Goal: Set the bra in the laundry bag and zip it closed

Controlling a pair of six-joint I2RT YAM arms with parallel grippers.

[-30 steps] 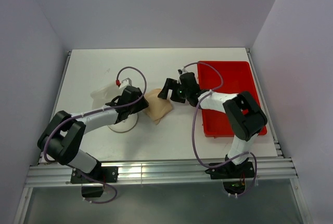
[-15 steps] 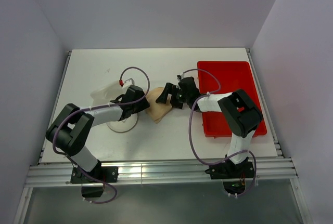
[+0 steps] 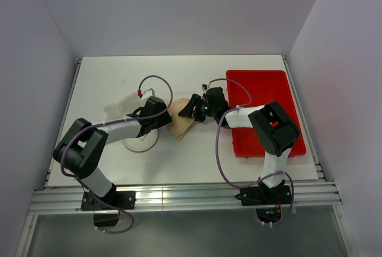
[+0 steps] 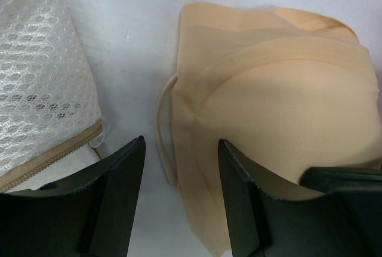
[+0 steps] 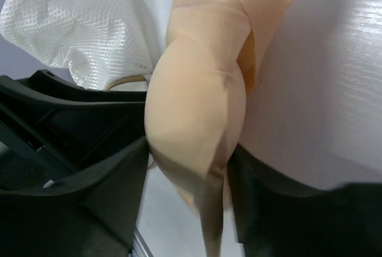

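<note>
The beige padded bra (image 3: 181, 126) lies on the white table between my two grippers. The off-white mesh laundry bag (image 3: 122, 107) lies to its left, partly under my left arm. My left gripper (image 3: 163, 117) is open at the bra's left edge. In the left wrist view the bra (image 4: 280, 96) and its thin strap lie between the open fingers (image 4: 236, 197), with the bag's mesh (image 4: 36, 84) and zip (image 4: 54, 157) at the left. My right gripper (image 3: 192, 108) is open and straddles the bra's cup (image 5: 197, 108), with its right finger touching the fabric.
A red rectangular tray (image 3: 265, 90) sits at the right of the table under my right arm. The bag's mesh (image 5: 77, 24) shows behind the bra in the right wrist view, with my left gripper's black body (image 5: 59, 114) close beside it. White walls enclose the table.
My right gripper has moved left onto the bra and now straddles it. My left gripper has shifted a little right to the bra's left edge. The bra has bunched up slightly.
</note>
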